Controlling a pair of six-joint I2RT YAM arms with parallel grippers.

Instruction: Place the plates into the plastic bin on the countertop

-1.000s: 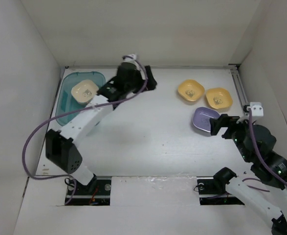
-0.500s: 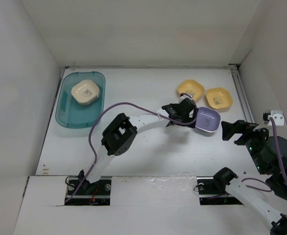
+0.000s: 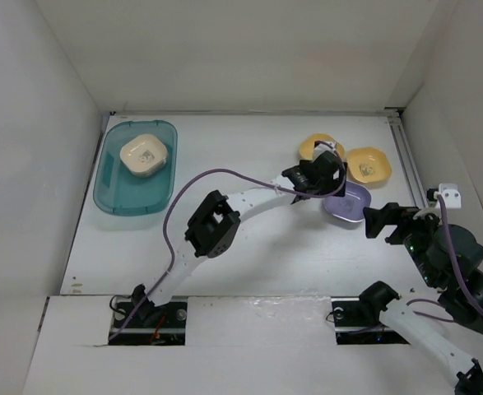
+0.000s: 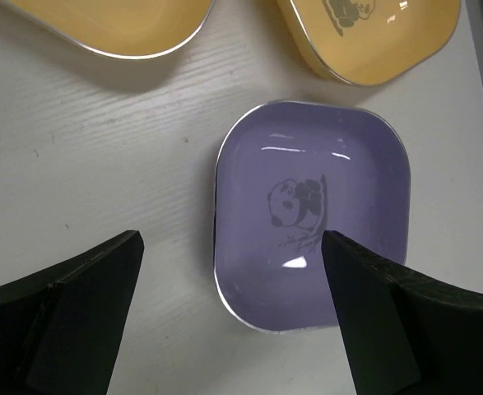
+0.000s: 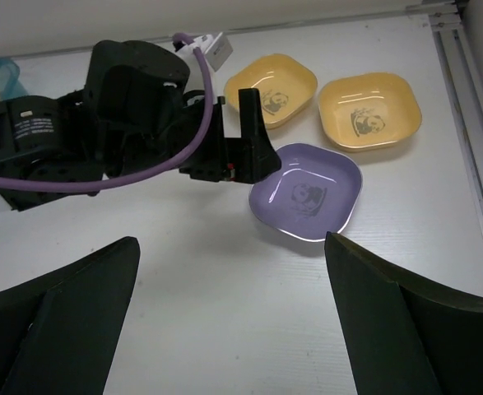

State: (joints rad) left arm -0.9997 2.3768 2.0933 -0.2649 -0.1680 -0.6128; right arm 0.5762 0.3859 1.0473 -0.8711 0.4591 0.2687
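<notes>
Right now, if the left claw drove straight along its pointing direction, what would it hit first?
The left claw would likely meet the purple rounded-square shallow dish framed between its open fingers; height unclear.

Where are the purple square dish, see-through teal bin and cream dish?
Purple rounded-square dish (image 4: 311,216), left wrist view, printed centre.
Translucent teal plastic bin (image 3: 128,197), top external view, bare floor.
Cream dish (image 3: 146,155), top external view, centre.

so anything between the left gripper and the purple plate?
Nothing. The left wrist view shows the purple plate below the open left gripper, unobstructed, with bare countertop beside it.
</notes>
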